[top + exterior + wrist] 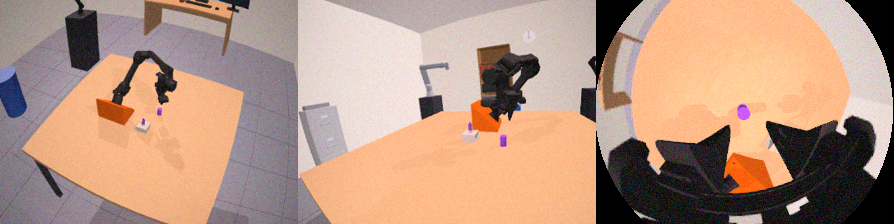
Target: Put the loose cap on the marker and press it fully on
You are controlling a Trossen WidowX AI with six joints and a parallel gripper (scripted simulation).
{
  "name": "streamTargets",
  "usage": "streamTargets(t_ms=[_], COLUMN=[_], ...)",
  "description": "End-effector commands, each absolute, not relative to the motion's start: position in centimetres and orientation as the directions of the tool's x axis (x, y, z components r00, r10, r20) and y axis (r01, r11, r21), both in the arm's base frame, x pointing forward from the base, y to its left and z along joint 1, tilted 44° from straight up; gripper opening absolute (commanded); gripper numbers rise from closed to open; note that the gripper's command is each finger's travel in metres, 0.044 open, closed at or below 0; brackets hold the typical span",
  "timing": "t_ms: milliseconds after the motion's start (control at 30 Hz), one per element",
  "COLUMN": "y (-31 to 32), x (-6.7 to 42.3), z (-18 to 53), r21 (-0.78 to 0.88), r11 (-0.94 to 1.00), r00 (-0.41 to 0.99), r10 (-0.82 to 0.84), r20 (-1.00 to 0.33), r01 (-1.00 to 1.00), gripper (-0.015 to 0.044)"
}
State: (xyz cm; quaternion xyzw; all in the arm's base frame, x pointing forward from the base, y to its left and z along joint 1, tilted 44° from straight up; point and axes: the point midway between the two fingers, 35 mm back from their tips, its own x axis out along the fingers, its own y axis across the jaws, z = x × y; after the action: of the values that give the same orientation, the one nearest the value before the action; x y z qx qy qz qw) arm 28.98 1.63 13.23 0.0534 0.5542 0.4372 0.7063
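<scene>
The purple cap (160, 111) (503, 141) (743, 113) stands upright and loose on the table (95, 165) (421, 185) (721, 60). The purple marker (143, 122) (470, 127) stands upright in the pale holder block (142, 128) (470, 137). In the wrist view the marker cannot be made out, and only a greyish sliver shows beside the right finger. My gripper (163, 102) (503, 119) (748, 125) is open and empty. It hangs above the table, behind the cap as the top camera sees it. In the wrist view the cap shows just beyond the gap between the fingertips.
An orange wedge-shaped block (113, 112) (484, 120) (746, 172) stands near the arm's base, beside the holder block. The arm arches over the table behind the wedge. A desk (189, 11), a black pedestal (83, 41) and a blue cylinder (13, 95) stand off the table.
</scene>
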Motion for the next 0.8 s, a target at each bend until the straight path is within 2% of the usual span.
streamTargets(t_ms=[0, 767], y=[2.7, 5.9], x=[28.8, 28.7], z=[11.9, 8.4], r21=[0.565, 0.565], r11=[0.600, 0.599], r00=[-0.003, -0.003], r10=[0.684, 0.685], r20=[-0.730, -0.729], r01=[-0.566, -0.567], gripper=[0.0254, 0.0254])
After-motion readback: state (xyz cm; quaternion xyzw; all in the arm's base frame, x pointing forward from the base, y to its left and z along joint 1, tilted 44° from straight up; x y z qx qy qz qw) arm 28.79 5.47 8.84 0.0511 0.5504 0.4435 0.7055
